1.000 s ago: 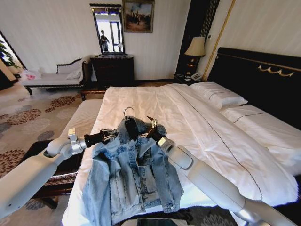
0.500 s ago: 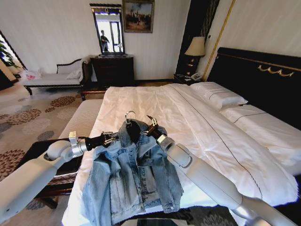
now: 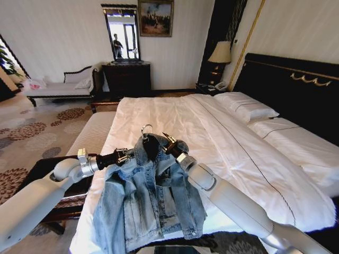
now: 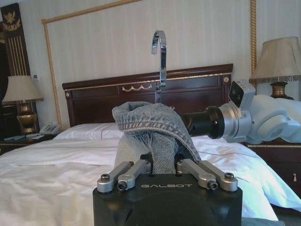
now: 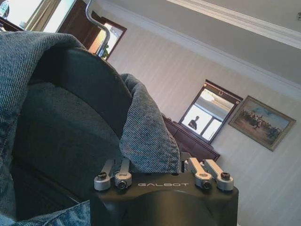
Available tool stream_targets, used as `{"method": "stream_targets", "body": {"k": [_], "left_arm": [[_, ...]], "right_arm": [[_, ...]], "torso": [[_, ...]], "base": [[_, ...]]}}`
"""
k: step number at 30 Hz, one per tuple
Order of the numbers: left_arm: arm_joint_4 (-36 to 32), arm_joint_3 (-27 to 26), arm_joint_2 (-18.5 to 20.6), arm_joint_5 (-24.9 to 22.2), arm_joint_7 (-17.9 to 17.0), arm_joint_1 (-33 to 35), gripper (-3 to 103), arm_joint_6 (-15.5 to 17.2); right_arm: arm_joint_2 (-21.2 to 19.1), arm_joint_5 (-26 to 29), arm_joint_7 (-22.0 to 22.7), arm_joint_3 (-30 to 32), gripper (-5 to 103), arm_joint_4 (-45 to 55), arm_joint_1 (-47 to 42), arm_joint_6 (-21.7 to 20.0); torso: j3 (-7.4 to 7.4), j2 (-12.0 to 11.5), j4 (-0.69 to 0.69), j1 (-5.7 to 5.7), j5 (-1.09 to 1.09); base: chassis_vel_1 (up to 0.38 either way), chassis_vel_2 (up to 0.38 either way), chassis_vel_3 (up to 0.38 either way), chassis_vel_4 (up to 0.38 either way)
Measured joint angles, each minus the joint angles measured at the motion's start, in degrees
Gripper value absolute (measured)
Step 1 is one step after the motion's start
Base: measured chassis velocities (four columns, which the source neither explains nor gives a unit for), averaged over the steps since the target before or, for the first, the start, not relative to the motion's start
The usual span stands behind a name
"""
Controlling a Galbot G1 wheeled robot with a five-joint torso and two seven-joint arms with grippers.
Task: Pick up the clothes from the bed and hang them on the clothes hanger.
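The left tool point(image 3: 126, 153) is closed on the denim at the jacket's left shoulder; in the left wrist view its fingers point(image 4: 141, 167) pinch a bunched fold of the fabric just in front of the black housing. The right tool point(image 3: 168, 143) is closing on the opposite shoulder next to the collar, and in the right wrist view its fingers point(image 5: 123, 170) are still apart at a roll of denim, so only the left tool is clamped on cloth.

Between them the clothes point(image 3: 151, 198), a light-blue faded denim jacket, hangs spread open and lifted, with its body and sleeves drooping down toward the foot of the bed. The collar stands up between the two tools, dark on its inner side. The silver hook of the clothes hanger point(image 3: 145, 127) rises out of the collar; in the left wrist view it stands upright above the bunched denim point(image 4: 160, 56). The hanger's black frame sits inside the jacket's shoulders and is mostly hidden by the fabric.

Behind and below the jacket lies the bed point(image 3: 222, 143), with white sheets, white pillows point(image 3: 246, 108) near the black headboard point(image 3: 296, 87), and a lamp point(image 3: 221, 53) beside it
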Motion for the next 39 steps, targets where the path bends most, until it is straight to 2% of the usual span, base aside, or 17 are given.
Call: {"method": "stream_targets", "body": {"k": [6, 10, 12, 13, 15, 17, 18, 20, 21, 24, 26, 30, 31, 33, 39], "left_arm": [[0.0, 0.1, -0.1, 0.1, -0.4, -0.1, 18, 0.2], [-1.5, 0.1, -0.1, 0.1, -2.6, -0.1, 14, 0.7], [-2.8, 0.1, 0.1, 0.1, -3.9, -0.2, 19, 1.0], [-5.1, 0.3, 0.4, -0.1, -6.2, -0.8, 29, 1.3], [-5.6, 0.4, 0.5, -0.2, -6.9, -1.0, 29, 1.4], [-6.9, 0.4, 0.6, -1.0, -8.6, -1.6, 39, 1.8], [-7.1, 0.4, 0.7, -1.3, -9.2, -1.8, 39, 1.9], [-7.4, -0.4, 1.0, -2.4, -10.7, -2.0, 51, 2.5], [-7.4, -0.4, 1.0, -2.4, -10.7, -2.0, 51, 2.5], [-7.4, -1.4, 1.3, -3.4, -11.6, -1.7, 68, 2.5], [-7.5, -1.6, 1.4, -3.5, -11.7, -1.4, 68, 2.5], [-9.1, -2.6, 1.6, -3.7, -12.2, -0.2, 89, 2.4], [-9.1, -2.6, 1.6, -3.7, -12.2, -0.2, 89, 2.4], [-9.5, -3.1, 1.5, -3.9, -12.7, 0.1, 97, 2.2], [-11.3, -5.2, 1.3, -5.9, -14.2, 0.4, 100, 1.6]], "right_arm": [[-0.1, -0.5, 0.3, 0.4, 41, 0.2, -0.5, 0.0], [-0.4, -1.0, 0.4, 0.7, 41, 0.4, -0.6, 0.1], [-0.5, -1.2, 0.4, 0.7, 41, 0.4, -0.6, 0.2], [-0.5, -1.4, 0.4, 0.8, 37, 0.4, -0.7, 0.2], [-0.5, -1.4, 0.4, 0.8, 37, 0.4, -0.7, 0.3], [-0.5, -1.5, 0.4, 0.8, 35, 0.6, -0.8, 0.4], [-0.5, -1.5, 0.4, 0.8, 33, 0.7, -0.9, 0.4], [-0.5, -1.5, 0.3, 0.8, 33, 0.8, -1.2, 0.6], [-0.5, -1.5, 0.3, 0.8, 33, 0.8, -1.2, 0.6], [-0.6, -1.6, 0.3, 1.0, 29, 0.8, -1.6, 0.7], [-0.6, -1.6, 0.3, 1.0, 29, 0.8, -1.6, 0.7], [-0.6, -1.6, 0.2, 1.0, 28, 0.7, -1.6, 0.8], [-0.6, -1.6, 0.2, 1.0, 28, 0.7, -1.6, 0.8], [-0.7, -1.6, 0.2, 1.0, 27, 0.7, -1.8, 0.8], [-1.1, -2.0, 0.1, 1.2, 26, 0.6, -2.4, 1.3]], "torso": [[0.00, 0.0, 0.00, 0.00, 0.00], [0.00, 0.0, 0.01, 0.00, 0.00], [0.00, 0.0, 0.00, 0.00, -0.01], [0.00, 0.0, 0.00, 0.00, 0.01], [0.00, 0.0, 0.00, 0.00, 0.01], [0.00, 0.0, -0.01, 0.00, 0.01], [0.00, 0.0, -0.01, 0.00, 0.01], [0.00, 0.0, 0.00, 0.00, 0.00], [0.00, 0.0, 0.00, 0.00, 0.00], [0.00, 0.0, -0.01, 0.00, 0.00], [0.00, 0.0, 0.00, 0.00, 0.00], [0.00, 0.0, 0.00, 0.00, -0.01], [0.00, 0.0, 0.00, 0.00, -0.01], [0.00, 0.0, 0.00, 0.00, 0.00], [0.00, 0.0, 0.00, 0.00, 0.00]], "base": [[0.000, 0.000, 0.000, 0.000], [0.000, 0.000, 0.000, 0.000], [0.000, 0.000, 0.000, 0.000], [0.000, 0.000, 0.000, 0.000], [0.000, 0.000, 0.000, 0.000], [0.000, 0.000, 0.000, 0.000], [0.000, 0.000, 0.000, 0.000], [0.000, 0.000, 0.000, 0.000], [0.000, 0.000, 0.000, 0.000], [0.000, 0.000, 0.000, 0.000], [0.000, 0.000, 0.000, 0.000], [0.000, 0.000, 0.000, 0.000], [0.000, 0.000, 0.000, 0.000], [0.000, 0.000, 0.000, 0.000], [0.000, 0.000, 0.000, 0.000]]}}
